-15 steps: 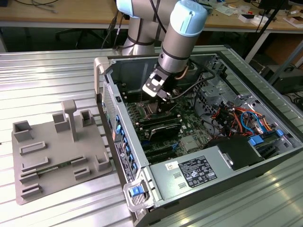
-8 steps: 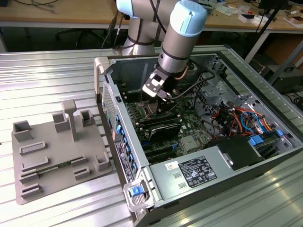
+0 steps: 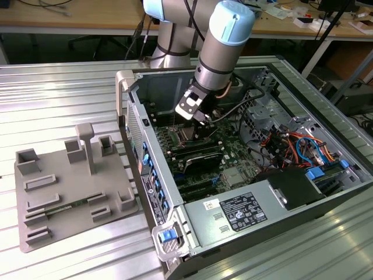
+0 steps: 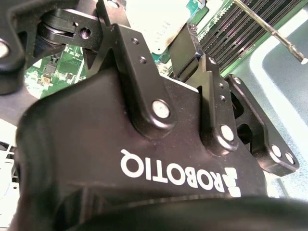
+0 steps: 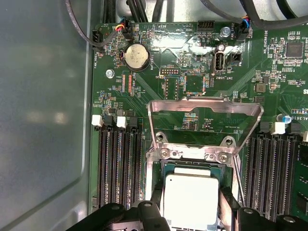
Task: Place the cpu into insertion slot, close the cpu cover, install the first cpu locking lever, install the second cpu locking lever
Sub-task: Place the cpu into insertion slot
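One arm reached into the open case (image 3: 256, 198) on the ribbed metal desk (image 3: 58, 87), with the tool (image 3: 197, 114) low over the green board (image 5: 144, 91). In the first wrist view its black fingers (image 5: 155, 216) stood on two opposite sides of the cpu (image 5: 191, 199) and pressed against its edges, so the tool was clamped on the chip. The cpu hung flat, silver top up, partly over the slot (image 5: 192, 165), whose dark far rim showed just beyond it; I could not tell whether it was seated. The cover (image 5: 207, 105) stood swung open on its hinge at the slot's far edge. Long black memory slots (image 5: 118, 163) ran on both sides. A grey fixture tray (image 3: 70, 192) lay on the desk, at the exterior view's left of the case.
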